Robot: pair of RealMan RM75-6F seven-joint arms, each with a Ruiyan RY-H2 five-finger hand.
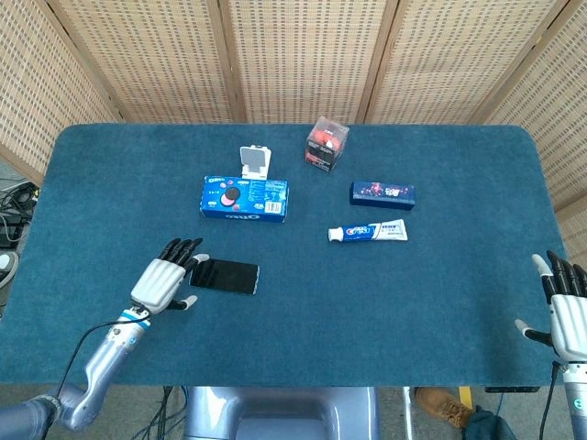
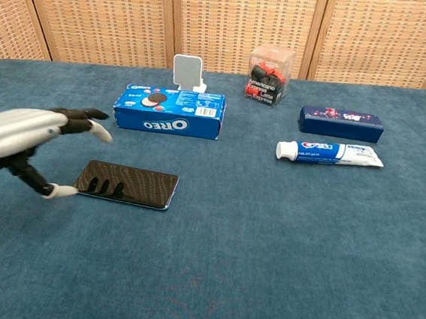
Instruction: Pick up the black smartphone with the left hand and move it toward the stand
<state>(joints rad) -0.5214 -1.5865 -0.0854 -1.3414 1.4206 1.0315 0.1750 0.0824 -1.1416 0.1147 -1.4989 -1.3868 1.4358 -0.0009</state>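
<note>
The black smartphone point(image 1: 226, 276) point(image 2: 127, 184) lies flat on the blue table, screen up, in the near left part. My left hand point(image 1: 165, 282) point(image 2: 26, 141) hovers at the phone's left end, fingers spread and holding nothing; its fingertips reach just over that end. The small white stand point(image 1: 257, 161) point(image 2: 188, 73) sits upright behind the Oreo box, farther back. At the table's near right edge my right hand point(image 1: 568, 316) stays open and empty; only the head view shows it.
A blue Oreo box point(image 1: 245, 199) point(image 2: 170, 111) lies between the phone and the stand. Further right are a toothpaste tube point(image 1: 369, 232) point(image 2: 330, 153), a dark blue box point(image 1: 382, 193) point(image 2: 341, 123) and a clear cube with red contents point(image 1: 326, 144) point(image 2: 269, 75).
</note>
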